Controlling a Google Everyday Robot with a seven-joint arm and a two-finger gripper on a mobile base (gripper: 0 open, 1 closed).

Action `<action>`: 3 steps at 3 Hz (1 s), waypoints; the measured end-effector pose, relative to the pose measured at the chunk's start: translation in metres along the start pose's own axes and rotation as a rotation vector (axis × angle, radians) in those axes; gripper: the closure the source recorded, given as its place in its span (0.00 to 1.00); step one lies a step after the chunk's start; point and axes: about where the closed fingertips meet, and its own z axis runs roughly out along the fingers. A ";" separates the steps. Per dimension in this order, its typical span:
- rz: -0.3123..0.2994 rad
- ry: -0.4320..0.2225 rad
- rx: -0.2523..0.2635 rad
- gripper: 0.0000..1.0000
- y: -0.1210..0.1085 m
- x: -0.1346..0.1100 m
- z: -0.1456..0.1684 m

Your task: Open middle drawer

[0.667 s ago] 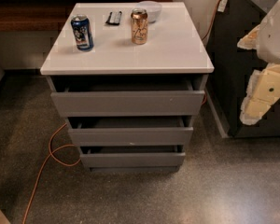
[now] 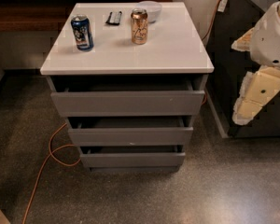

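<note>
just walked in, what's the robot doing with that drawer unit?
Not much contact yet. The gripper hangs in the air off to the right of the cabinet, touching nothing. The middle drawer is the one to open and has not yet been grasped. A blue can, a gold can, a remote and a bowl sit on the white top.

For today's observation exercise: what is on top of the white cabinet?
A blue can, a gold can, a small dark object and a white bowl partly hidden behind the gold can. The gripper hangs right of the cabinet.
</note>
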 end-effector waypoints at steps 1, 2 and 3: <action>-0.002 -0.076 -0.014 0.00 0.000 -0.014 0.029; -0.024 -0.147 -0.038 0.00 0.000 -0.034 0.075; -0.055 -0.204 -0.068 0.00 0.002 -0.059 0.144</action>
